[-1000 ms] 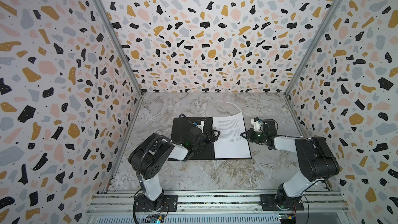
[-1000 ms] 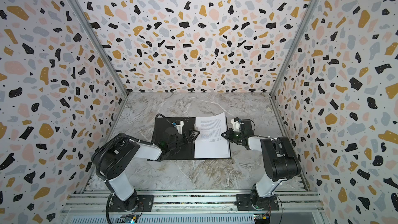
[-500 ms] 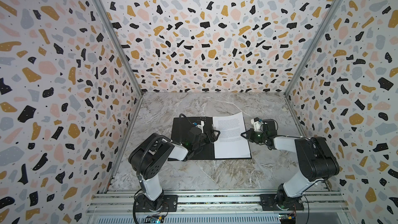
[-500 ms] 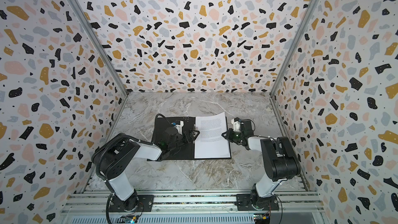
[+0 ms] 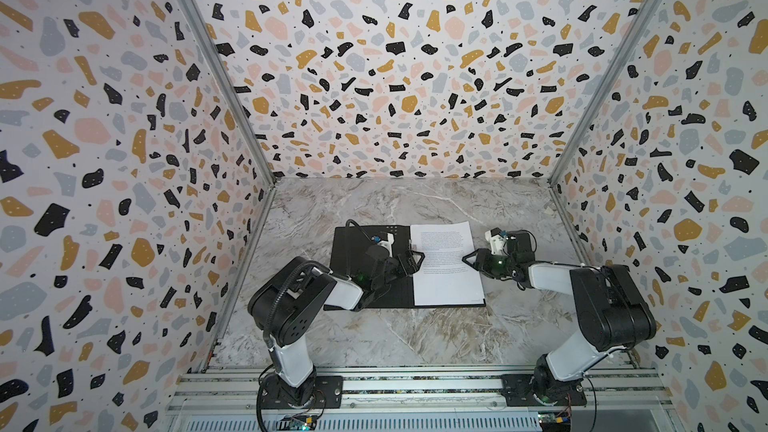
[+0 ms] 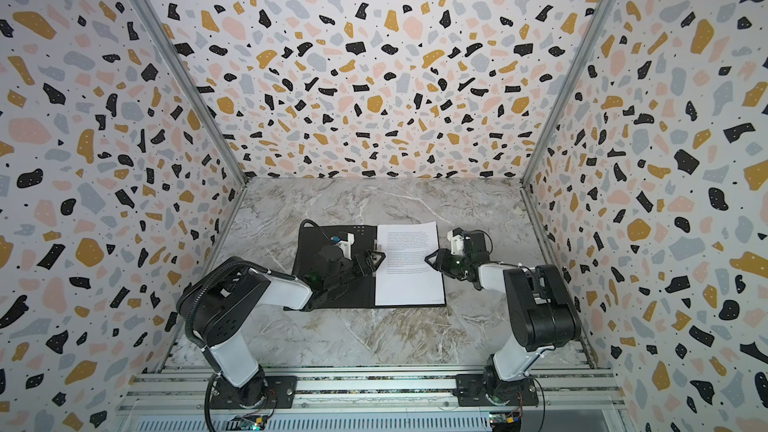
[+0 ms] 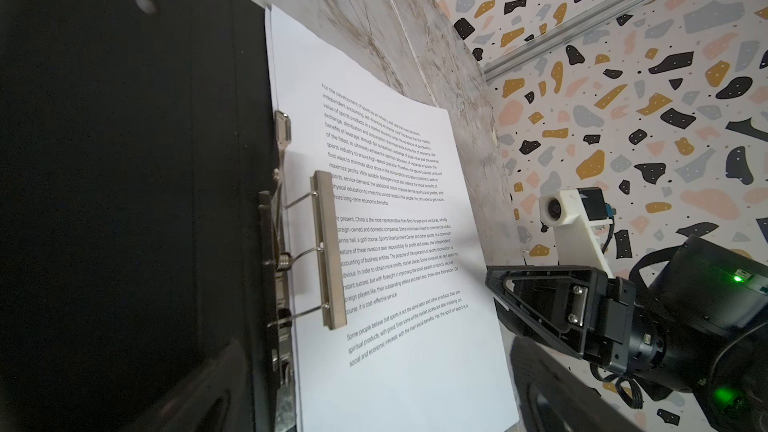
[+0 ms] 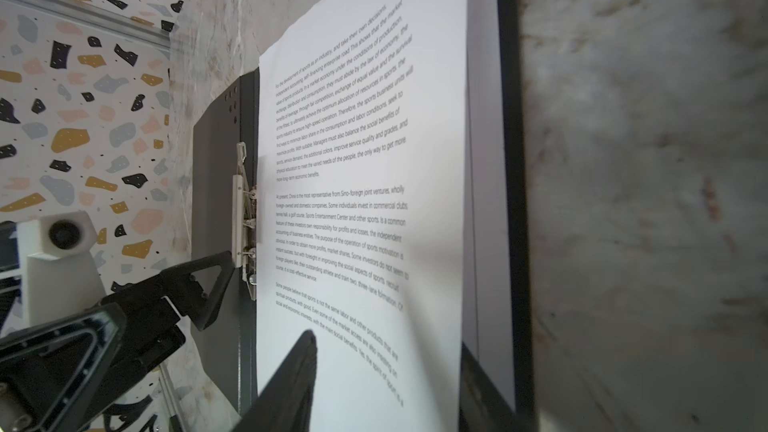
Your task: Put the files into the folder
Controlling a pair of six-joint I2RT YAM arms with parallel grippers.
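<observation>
Marble tabletop [image 5: 374,338] | folder [image 5: 353,243] open, text sheet [image 5: 446,284] inside | left claw [image 5: 411,261] wide | right claw [image 5: 469,260] parted at sheet edge

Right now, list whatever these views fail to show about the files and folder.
- Most of the second sheet: covered by the text sheet in every view.
- Outside of the folder: faces down, all views.
- Folder's left half, in part: behind the left arm in both top views.
- Printed words: too small in both top views.
</observation>
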